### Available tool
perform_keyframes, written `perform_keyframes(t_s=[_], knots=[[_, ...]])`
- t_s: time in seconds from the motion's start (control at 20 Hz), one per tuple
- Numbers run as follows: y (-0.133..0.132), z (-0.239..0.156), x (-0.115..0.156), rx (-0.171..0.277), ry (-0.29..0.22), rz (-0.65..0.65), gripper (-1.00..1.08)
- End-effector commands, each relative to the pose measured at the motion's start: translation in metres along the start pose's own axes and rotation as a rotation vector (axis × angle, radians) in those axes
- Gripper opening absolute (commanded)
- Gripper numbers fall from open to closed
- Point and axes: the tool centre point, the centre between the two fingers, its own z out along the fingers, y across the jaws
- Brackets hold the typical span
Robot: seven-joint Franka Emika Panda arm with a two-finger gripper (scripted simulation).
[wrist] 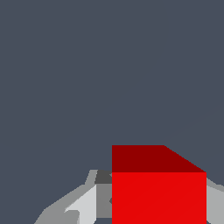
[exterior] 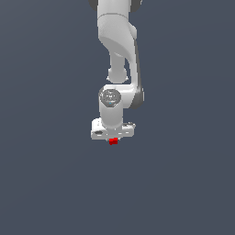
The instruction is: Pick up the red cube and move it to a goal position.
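Note:
The red cube (exterior: 113, 141) shows as a tiny red patch just under the white gripper (exterior: 113, 139) in the exterior view. The hand hides most of the fingers there, but most of the cube shows. In the wrist view the red cube (wrist: 158, 192) is large and close, sitting between the grey fingers (wrist: 83, 205) on either side of it. The fingers press against its sides, so the gripper is shut on the cube.
The white arm (exterior: 117, 41) comes down from the top of the exterior view. A plain dark grey-blue surface (exterior: 46, 183) fills everything around it. No other objects show.

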Motion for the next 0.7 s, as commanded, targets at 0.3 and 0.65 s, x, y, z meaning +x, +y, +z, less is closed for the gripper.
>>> perform_keyframes(t_s=[0.3, 0.65], knots=[[0.015, -0.076, -0.018, 0.0, 0.002, 0.0, -1.0], [0.028, -0.138, -0.032, 0.0, 0.002, 0.0, -1.0]])
